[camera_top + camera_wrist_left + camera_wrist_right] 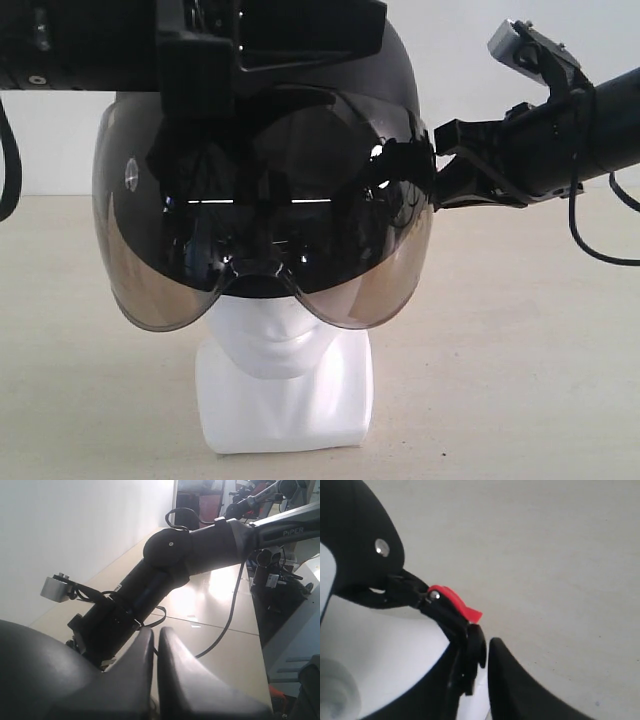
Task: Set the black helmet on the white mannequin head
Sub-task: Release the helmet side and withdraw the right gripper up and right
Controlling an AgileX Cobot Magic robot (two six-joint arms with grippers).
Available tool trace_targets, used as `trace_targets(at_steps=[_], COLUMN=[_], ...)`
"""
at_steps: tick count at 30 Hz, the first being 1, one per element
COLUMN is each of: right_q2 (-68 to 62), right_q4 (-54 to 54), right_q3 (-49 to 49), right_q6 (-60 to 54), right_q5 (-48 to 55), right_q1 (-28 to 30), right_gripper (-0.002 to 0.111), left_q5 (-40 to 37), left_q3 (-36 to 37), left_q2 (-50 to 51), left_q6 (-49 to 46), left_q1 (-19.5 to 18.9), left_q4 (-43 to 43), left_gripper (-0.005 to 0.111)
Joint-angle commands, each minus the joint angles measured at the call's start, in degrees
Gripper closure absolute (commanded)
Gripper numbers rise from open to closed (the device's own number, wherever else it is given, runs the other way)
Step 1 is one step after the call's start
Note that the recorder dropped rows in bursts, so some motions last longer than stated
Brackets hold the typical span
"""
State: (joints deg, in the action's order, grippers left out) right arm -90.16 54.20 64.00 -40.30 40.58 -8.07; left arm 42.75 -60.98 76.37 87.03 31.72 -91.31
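The black helmet (400, 85) sits low over the white mannequin head (285, 375). Its smoky visor (270, 230) covers the face down to the mouth, so only the mouth, chin, neck and base show. My left gripper (265, 60) is on the helmet's top front, largely lost against the black shell. In the left wrist view its fingertips (155, 632) stand nearly together beside the shell (30, 670). My right gripper (440, 165) is at the helmet's right side. It (485, 645) is at the black chin strap buckle (470, 652) by the red tab (457, 605).
The head stands on a beige table (520, 350) before a white wall. The right arm (175, 565) reaches in from the right with a loose cable hanging below it. More equipment stands beyond the table's far edge (280, 575).
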Motion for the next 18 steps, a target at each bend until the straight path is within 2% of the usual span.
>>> trace_targets(at_steps=[1,2,4,15,18], right_q2=[0.9,1.58,2.85,8.89,10.78], right_q4=[-3.45,-3.45,-3.45,-3.56,-3.56], right_q3=[0.22,0.22,0.22,0.22,0.22], right_q6=[-0.23,0.26,0.98,2.39,3.89], right_q5=[-7.42,-7.42,-7.42,-4.94,-3.61], right_q1=[1.21,1.21,1.21,1.21,1.21], right_gripper=[0.057,0.05,0.045,0.045,0.057], left_q5=[-2.54,-2.54,-2.49,-2.77,-2.77], left_q3=[2.69,2.69,2.69,2.69,2.69], left_q2=[3.34,3.34,3.34,3.34,3.34], left_q6=[7.23,7.23,7.23,7.23,7.23], left_q1=[0.08,0.08,0.08,0.08,0.08], left_q4=[-4.11,-4.11,-4.28,-4.27,-4.27], left_gripper=[0.103,0.103,0.103,0.103,0.103])
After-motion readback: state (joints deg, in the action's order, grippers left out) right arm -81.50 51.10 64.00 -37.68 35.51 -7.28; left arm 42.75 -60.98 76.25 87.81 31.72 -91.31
